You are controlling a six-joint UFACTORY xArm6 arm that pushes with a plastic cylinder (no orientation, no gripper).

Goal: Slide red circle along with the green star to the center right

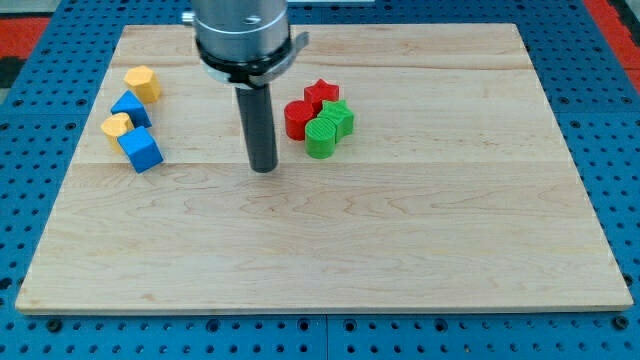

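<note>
The red circle (298, 119) lies on the wooden board just left of centre, in the upper half. The green star (339, 117) sits to its right, touching a green circle (322, 137) below it and a red star (321, 94) above. The four form one tight cluster. My tip (263, 167) rests on the board left of and slightly below the red circle, a small gap apart from it. The dark rod rises from it to the arm at the view's top.
At the view's left stand a yellow hexagon (143, 83), a blue block (130, 108), a yellow block (117, 125) and a blue cube (140, 149). The wooden board (400, 230) lies on a blue pegboard.
</note>
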